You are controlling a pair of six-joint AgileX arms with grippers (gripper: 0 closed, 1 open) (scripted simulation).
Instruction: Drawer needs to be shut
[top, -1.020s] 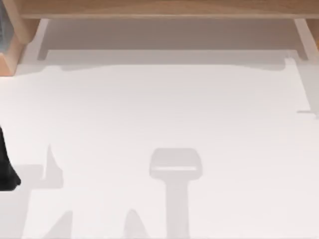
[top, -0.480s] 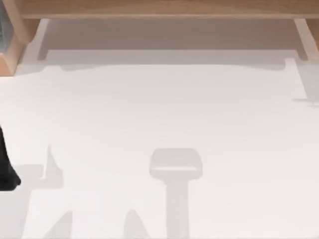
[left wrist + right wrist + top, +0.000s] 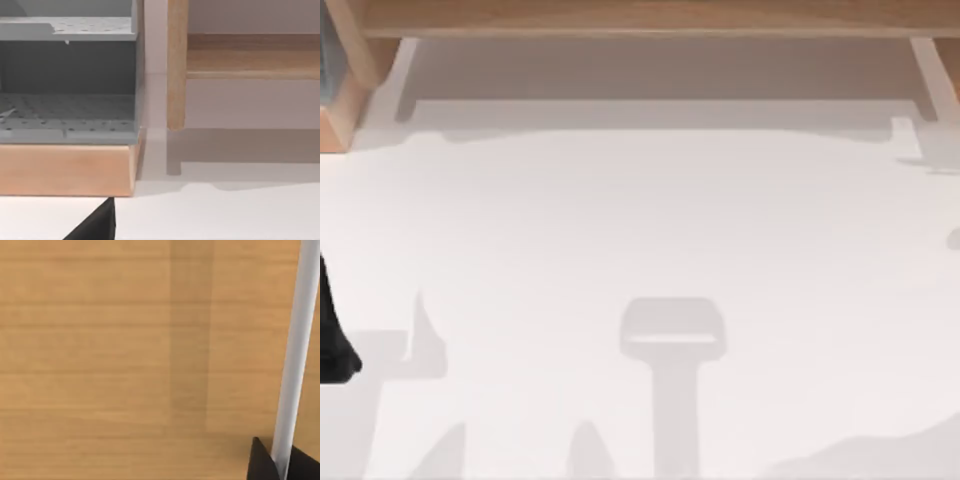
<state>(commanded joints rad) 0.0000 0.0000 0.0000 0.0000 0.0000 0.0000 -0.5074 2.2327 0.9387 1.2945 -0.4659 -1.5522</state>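
1 drawer stands open, with the right gripper at its handle.

Top view: no drawer is in view, only the bare white table in front of the wooden frame (image 3: pixel 650 15); the left arm (image 3: pixel 334 330) is parked at the left edge. Left wrist view: a grey rack (image 3: pixel 65 75) stands beside the frame; I cannot tell the left gripper's (image 3: pixel 97 226) state. Right wrist view: the right gripper (image 3: pixel 282 467) is at the drawer's round grey handle. Push straight, keeping the drawer square so it doesn't jam.
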